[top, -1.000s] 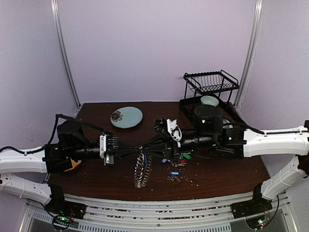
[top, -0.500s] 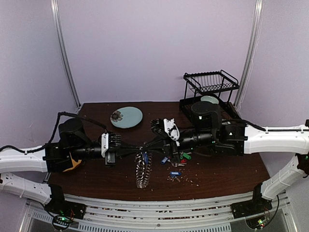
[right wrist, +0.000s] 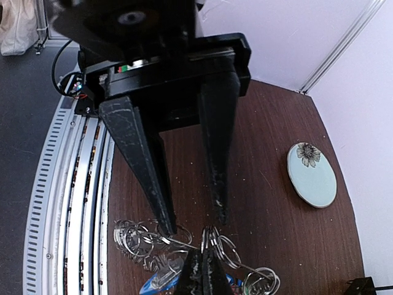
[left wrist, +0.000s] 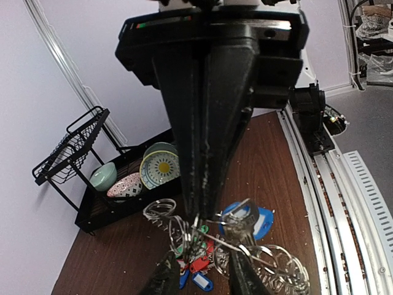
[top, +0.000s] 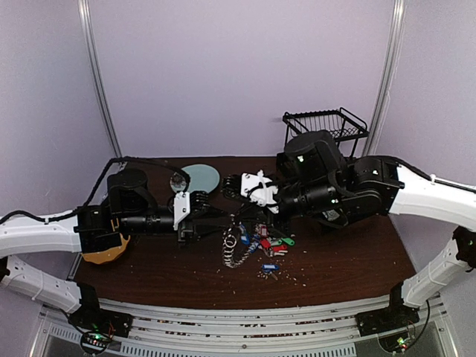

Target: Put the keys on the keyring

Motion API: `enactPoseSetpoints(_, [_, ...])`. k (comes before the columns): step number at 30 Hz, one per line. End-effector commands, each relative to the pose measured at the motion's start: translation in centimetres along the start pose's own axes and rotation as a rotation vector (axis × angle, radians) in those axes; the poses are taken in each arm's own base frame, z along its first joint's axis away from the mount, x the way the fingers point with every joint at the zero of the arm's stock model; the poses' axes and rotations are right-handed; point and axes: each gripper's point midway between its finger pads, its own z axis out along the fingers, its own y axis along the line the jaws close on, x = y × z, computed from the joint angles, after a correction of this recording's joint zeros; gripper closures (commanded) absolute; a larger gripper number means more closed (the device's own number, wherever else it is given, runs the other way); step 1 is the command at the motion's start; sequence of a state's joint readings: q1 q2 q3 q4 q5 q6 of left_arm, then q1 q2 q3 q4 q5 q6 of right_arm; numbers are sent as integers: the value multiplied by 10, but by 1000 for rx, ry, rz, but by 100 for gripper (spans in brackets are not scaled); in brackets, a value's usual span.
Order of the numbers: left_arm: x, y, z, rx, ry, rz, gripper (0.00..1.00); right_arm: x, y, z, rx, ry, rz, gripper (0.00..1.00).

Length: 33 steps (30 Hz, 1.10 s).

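The right gripper (right wrist: 201,255) is closed tight on the wire of the keyring (top: 236,249), and its silvery loops hang just beneath the tips. The left gripper (right wrist: 194,218) faces it tip to tip, jaws partly apart, with the wire passing between them. Loose keys (top: 271,242) with blue, red and green tags lie on the surface (top: 349,268) just beyond.

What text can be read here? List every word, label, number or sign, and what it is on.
None readable.
Key tags: no print can be made out; too small.
Plate: a flower pattern, no lettering.
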State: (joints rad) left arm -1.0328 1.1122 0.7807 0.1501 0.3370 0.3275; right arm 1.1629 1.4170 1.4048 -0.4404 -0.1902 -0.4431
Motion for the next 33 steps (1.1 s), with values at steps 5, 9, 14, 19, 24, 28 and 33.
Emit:
enactPoseSetpoints(5, [-13,6,-2,-12,-40,-4,75,3,2,5,29,59,-52,100])
enactPoseSetpoints(9, [-12,0,-1,21,-48,-8,78,-2,2,6,33,46,-57,100])
enactPoseSetpoints(14, [-6,1,1,10,-23,-5,80,-8,0,5,46,18,-57,100])
enactPoseSetpoints(19, [-4,-5,4,45,-24,-9,79,-8,-3,6,62,20,-45,100])
enactPoseSetpoints(24, [-1,-5,6,49,-15,-15,85,-11,-4,4,67,0,-35,100])
enactPoseSetpoints(28, [2,-2,8,30,1,-15,90,-13,-1,4,55,-13,-40,100])
enactPoseSetpoints(33, [7,4,8,-7,22,-14,100,-15,-1,2,55,-23,-41,100])
